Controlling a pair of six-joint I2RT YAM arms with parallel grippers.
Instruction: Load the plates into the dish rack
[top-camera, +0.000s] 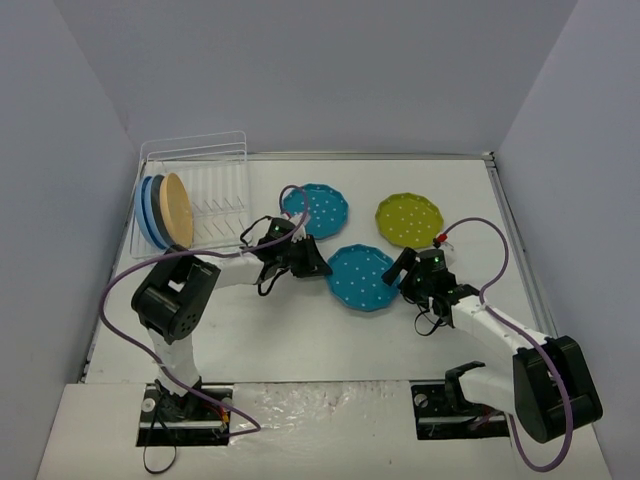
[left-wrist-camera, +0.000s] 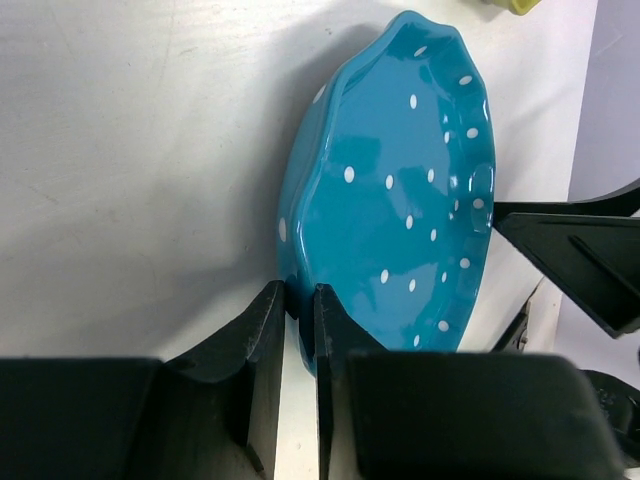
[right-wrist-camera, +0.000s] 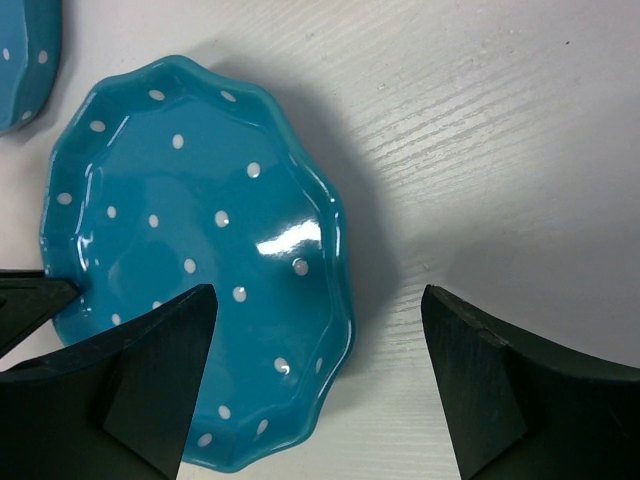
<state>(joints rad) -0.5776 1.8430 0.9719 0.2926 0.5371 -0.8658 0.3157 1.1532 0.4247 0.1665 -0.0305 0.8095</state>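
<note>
A teal white-dotted plate (top-camera: 365, 278) lies mid-table. My left gripper (top-camera: 318, 265) is shut on its left rim; the wrist view shows both fingers (left-wrist-camera: 265, 340) pinching the scalloped edge of the plate (left-wrist-camera: 400, 200). My right gripper (top-camera: 404, 274) is open at the plate's right rim; in its wrist view (right-wrist-camera: 320, 385) one finger is over the plate (right-wrist-camera: 190, 250) and the other over bare table. A second teal dotted plate (top-camera: 315, 208) and a lime green dotted plate (top-camera: 409, 220) lie flat farther back. The white wire dish rack (top-camera: 215, 190) holds two light blue plates (top-camera: 147, 212) and an orange-yellow plate (top-camera: 178, 208) upright at its left end.
The rack's right slots hold nothing. Grey walls close in the table on the left, back and right. Purple cables loop over both arms. The second teal plate's edge shows in the right wrist view (right-wrist-camera: 25, 50). The right gripper's fingers (left-wrist-camera: 570, 260) show in the left wrist view.
</note>
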